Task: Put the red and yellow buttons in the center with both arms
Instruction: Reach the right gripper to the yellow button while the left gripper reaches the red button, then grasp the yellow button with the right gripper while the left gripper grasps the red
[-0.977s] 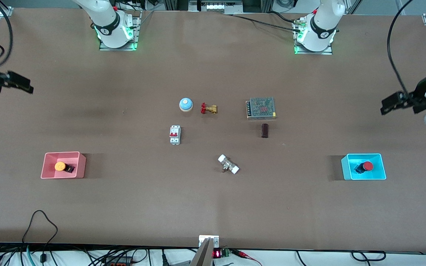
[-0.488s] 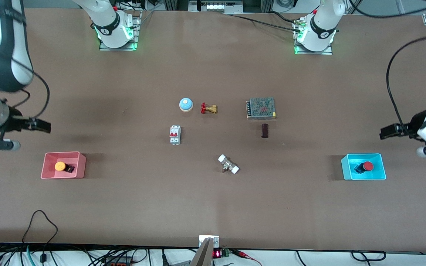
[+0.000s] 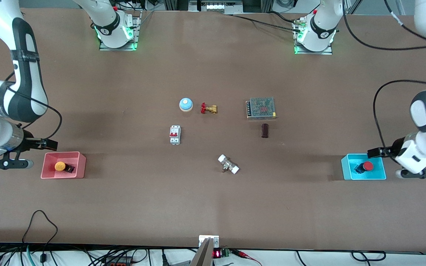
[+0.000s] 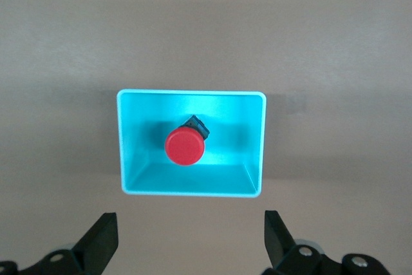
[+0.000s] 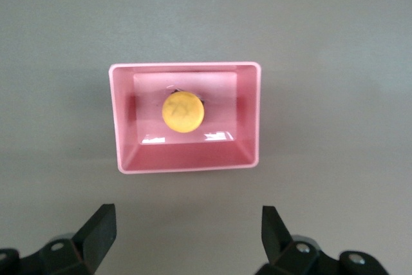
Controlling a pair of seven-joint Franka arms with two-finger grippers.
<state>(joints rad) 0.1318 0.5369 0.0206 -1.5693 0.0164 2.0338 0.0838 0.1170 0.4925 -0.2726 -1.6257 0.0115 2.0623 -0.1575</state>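
Left tool [image 4: 187, 239]: fingers spread wide and empty, touching nothing. In the left wrist view the two fingertips frame bare tabletop [image 3: 213, 207] just short of the cyan tray [image 4: 126, 159]. In the front view this tool [image 3: 377, 152] is up in the air at the edge of the cyan tray [image 3: 381, 173], at the left arm's end of the tabletop; whether it is over the tray or just outside its rim cannot be settled from that angle.

Red button [image 4: 185, 145]: lies inside the cyan tray, red cap toward the wrist camera, black body showing at its edge. In the front view the red button [image 3: 367, 166] lies tipped on its side.

Right tool [image 5: 187, 233]: fingers likewise spread wide, gripping nothing. In the front view the right tool [image 3: 48, 144] is over the tabletop just beside the pink tray [image 3: 81, 166], at the right arm's end.

Yellow button [image 5: 183, 111]: rests in the pink tray [image 5: 120, 152], untouched; in the front view the yellow button [image 3: 61, 166] also lies on its side.

Centre of the tabletop: holds a blue bell [image 3: 185, 104], a brass valve [image 3: 208, 108], a white breaker [image 3: 175, 134], a metal mesh box [image 3: 261, 108], a dark block [image 3: 265, 130] and a white-capped fitting [image 3: 228, 164]. Both buttons are well apart from this group.
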